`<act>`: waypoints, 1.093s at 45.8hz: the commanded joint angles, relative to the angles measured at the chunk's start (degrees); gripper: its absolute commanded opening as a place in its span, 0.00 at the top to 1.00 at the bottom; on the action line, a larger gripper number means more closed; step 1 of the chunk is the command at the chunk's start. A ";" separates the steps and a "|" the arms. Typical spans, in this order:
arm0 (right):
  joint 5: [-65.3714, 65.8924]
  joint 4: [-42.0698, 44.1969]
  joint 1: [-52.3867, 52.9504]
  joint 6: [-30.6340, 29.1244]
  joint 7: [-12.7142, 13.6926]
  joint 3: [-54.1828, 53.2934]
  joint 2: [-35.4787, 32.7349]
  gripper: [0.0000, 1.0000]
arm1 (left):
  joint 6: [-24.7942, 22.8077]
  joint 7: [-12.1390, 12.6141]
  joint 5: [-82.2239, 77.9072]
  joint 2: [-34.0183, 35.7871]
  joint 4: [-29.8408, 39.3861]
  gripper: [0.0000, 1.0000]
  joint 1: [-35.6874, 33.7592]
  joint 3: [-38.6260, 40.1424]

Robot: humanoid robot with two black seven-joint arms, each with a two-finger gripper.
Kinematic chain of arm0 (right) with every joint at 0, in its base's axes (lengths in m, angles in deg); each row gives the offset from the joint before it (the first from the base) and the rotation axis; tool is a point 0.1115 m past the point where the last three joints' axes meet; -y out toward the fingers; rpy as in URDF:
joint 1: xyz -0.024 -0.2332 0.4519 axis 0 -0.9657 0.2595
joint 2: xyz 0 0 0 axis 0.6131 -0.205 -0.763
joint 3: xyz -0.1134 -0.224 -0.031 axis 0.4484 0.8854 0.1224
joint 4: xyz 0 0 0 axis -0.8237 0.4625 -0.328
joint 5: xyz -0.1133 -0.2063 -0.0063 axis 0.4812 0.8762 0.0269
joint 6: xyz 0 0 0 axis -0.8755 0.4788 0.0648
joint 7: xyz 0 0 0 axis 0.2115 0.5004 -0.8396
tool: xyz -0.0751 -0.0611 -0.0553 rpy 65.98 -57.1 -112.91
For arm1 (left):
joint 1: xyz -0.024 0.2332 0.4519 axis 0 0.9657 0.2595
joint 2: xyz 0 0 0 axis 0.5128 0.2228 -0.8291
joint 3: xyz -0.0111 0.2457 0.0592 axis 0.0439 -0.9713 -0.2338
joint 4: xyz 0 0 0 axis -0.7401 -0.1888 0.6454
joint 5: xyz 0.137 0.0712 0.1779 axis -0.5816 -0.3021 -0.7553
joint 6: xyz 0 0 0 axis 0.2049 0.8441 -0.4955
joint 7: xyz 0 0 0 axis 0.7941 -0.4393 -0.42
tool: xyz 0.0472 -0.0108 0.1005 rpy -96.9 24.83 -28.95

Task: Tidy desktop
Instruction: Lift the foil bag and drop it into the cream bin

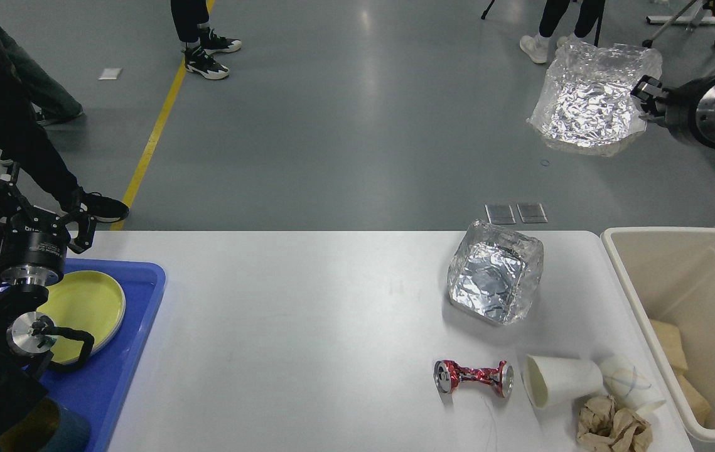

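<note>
The white desktop (307, 326) carries a crumpled foil tray (495, 271), a crushed red can (473, 377), two tipped white paper cups (563, 380) (632, 382) and a wad of brown paper (612, 427), all at the right. My right gripper (643, 95) is shut on the rim of a second foil tray (586, 103) and holds it high in the air, beyond the table's far right corner. My left gripper (37, 212) is open and empty above the far end of the blue tray (134, 351).
The blue tray holds a yellow plate (87, 306) and a dark cup (49, 432). A beige bin (671, 251) with brown scraps inside stands at the table's right end. People stand on the floor beyond the table.
</note>
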 commanded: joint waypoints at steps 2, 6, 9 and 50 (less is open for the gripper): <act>0.08 -0.04 2.11 -2.78 0.00 -0.43 -0.30 1.00 | 0.02 0.00 -0.01 0.00 0.00 0.04 -0.01 0.00; 0.08 1.10 -0.25 -2.34 0.08 -0.08 -1.09 1.00 | 0.02 0.00 -0.01 0.00 0.00 0.04 -0.01 0.00; -0.27 2.86 -3.59 -1.99 0.26 -0.43 -2.32 1.00 | 0.02 0.00 -0.01 0.00 0.00 0.04 -0.01 0.00; -0.71 35.30 -59.77 10.76 0.44 -12.21 -2.15 0.01 | 0.02 0.00 -0.01 0.00 0.00 0.04 -0.01 0.00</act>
